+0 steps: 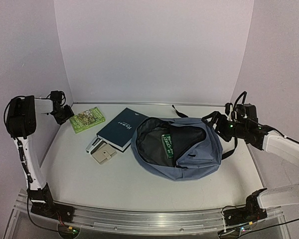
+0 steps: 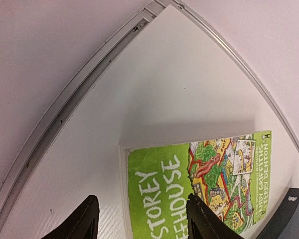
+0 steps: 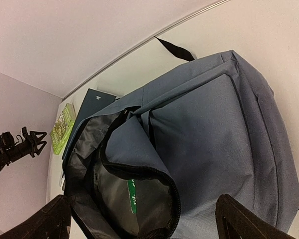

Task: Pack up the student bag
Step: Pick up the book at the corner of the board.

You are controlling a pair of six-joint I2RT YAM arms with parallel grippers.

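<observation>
as only its wrist view reads the green book (image 2: 209,174), left hand (image 2: 142,201) released, right hand (image 3: 142,204) released

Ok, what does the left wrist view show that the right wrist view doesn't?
Only the left wrist view: the white title lettering and cartoon artwork on the green paperback book, seen close enough to read.
Only the right wrist view: the soft grey-blue fabric backpack, unzipped, with a green item lying in its dark lining, and the open right gripper.
Both: the green paperback book and the open left gripper, each small and distant in the right wrist view, plus the white table.
</observation>
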